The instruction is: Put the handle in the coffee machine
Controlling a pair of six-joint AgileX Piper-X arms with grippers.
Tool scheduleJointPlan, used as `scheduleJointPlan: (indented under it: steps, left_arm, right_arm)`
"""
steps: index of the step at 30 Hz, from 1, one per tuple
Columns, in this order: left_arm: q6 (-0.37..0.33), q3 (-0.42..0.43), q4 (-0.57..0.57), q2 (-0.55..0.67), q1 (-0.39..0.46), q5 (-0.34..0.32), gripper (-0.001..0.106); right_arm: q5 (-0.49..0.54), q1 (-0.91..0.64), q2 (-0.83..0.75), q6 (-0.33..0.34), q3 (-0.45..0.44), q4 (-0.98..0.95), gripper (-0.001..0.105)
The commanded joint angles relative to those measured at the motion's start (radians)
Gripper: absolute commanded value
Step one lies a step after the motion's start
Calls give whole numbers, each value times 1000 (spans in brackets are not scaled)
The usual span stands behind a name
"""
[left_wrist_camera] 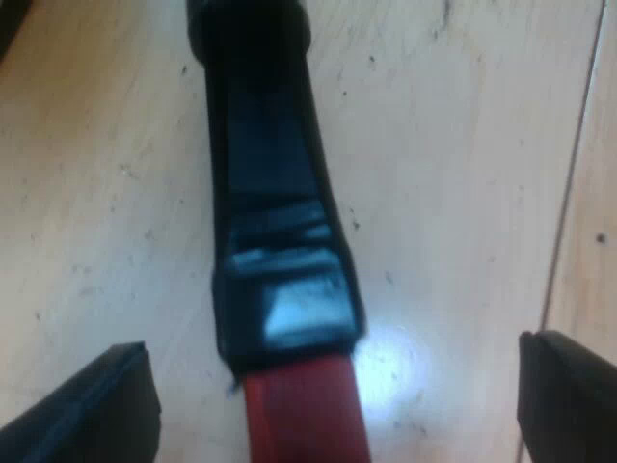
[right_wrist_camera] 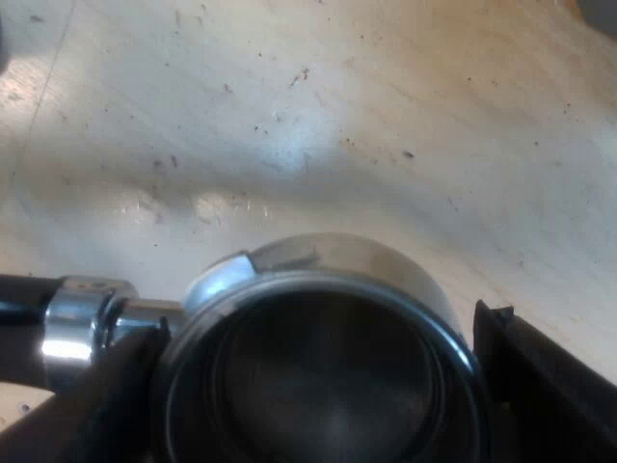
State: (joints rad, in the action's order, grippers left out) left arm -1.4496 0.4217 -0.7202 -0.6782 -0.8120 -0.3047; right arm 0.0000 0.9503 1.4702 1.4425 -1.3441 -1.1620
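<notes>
my right tool [right_wrist_camera: 318, 386] pinches the holder [right_wrist_camera: 318, 258] snug on both sides, steadying it i judge, while my left tool [left_wrist_camera: 333, 395] gapes wide astride its handle [left_wrist_camera: 275, 193], gripping nothing.

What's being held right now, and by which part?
Right gripper clamps the metal holder by its round basket. Left gripper is open astride the dark handle, touching nothing.

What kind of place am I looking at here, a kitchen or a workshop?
Probably a coffee-making bench, though there is little to go on: a pale wooden tabletop flecked with dark specks, and a metal holder for espresso whose dark handle ends in red.
</notes>
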Motion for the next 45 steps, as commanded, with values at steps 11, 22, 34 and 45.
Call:
scheduleJointPlan:
  steps: [11, 22, 34, 45]
  left_arm:
    - [40, -55, 131, -51, 1, -8, 78]
    - [42, -106, 224, -51, 1, 25, 78]
    - [39, -81, 187, -44, 8, 69, 78]
    - [34, -80, 180, -44, 158, 51, 78]
  right_arm:
    - [0, -5, -19, -6, -18, -4, 0]
    - [0, -5, -19, -8, -18, -4, 0]
    - [0, -5, -19, -8, -18, -4, 0]
    - [0, -5, -19, -8, -18, -4, 0]
